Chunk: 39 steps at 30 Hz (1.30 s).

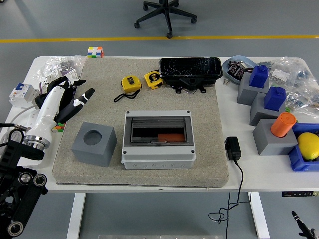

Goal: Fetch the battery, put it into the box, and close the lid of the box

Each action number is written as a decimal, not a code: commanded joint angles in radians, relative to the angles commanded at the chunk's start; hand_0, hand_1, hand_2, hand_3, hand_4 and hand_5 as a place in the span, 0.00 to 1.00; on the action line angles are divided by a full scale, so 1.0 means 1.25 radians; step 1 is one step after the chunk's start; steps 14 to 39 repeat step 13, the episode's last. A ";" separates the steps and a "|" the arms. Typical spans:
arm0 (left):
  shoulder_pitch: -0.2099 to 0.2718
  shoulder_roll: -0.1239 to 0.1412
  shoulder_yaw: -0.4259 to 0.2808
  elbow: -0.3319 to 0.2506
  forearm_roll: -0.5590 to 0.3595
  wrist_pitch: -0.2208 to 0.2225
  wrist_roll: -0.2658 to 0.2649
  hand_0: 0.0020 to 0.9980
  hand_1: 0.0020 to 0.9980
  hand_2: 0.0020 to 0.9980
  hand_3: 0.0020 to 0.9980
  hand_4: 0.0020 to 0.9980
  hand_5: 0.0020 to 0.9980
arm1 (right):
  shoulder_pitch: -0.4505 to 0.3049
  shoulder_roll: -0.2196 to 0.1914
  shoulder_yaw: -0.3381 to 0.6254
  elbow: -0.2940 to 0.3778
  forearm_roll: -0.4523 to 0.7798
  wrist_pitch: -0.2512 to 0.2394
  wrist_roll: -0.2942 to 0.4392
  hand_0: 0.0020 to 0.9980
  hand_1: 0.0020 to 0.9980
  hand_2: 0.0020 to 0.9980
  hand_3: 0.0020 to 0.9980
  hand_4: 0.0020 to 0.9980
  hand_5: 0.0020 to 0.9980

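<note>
Hovering at the mat's left edge, the left hand is showing its fingers relaxed and spread, gripping nothing. The right hand is showing only as a dark sliver at the bottom right corner; I cannot tell how it stands.

The box is sitting on the mat, to the right of the fingertips and nearer the table's front edge, with its dark tinted lid lying down over the opening. An orange-red block, possibly the battery, is showing through the lid; I cannot confirm what it is. If so, the remaining work is looking small.

A grey cube with a round hole is standing between the fingertips and the box, just beside the box's left wall.

Risks, as judged:
- A direct sweep from the fingers toward the box is likely to clip the grey cube and shove it into the box.
- The lid may only be resting unlatched; pressing off-centre could slide the box on the mat.
- The tinted lid is hiding the contents, so misjudging them is possible.

Writing: none is legible; the two yellow tape measures carry labels too small to read.
</note>
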<state>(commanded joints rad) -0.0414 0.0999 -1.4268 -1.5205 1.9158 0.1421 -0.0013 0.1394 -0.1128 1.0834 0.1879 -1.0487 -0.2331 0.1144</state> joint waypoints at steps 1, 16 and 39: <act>0.000 0.000 0.000 0.000 0.000 0.000 0.000 0.95 0.92 0.80 0.76 1.00 1.00 | 0.000 0.000 0.000 0.000 0.000 0.000 0.000 0.82 0.82 0.78 0.82 1.00 1.00; 0.001 -0.001 -0.001 -0.001 0.001 -0.001 0.000 0.95 0.92 0.80 0.76 1.00 1.00 | 0.001 0.000 0.000 0.001 0.000 0.000 0.000 0.83 0.82 0.78 0.82 1.00 1.00; 0.001 -0.001 -0.001 -0.001 0.001 -0.001 0.000 0.95 0.92 0.80 0.76 1.00 1.00 | 0.001 0.000 0.000 0.001 0.000 0.000 0.000 0.83 0.82 0.78 0.82 1.00 1.00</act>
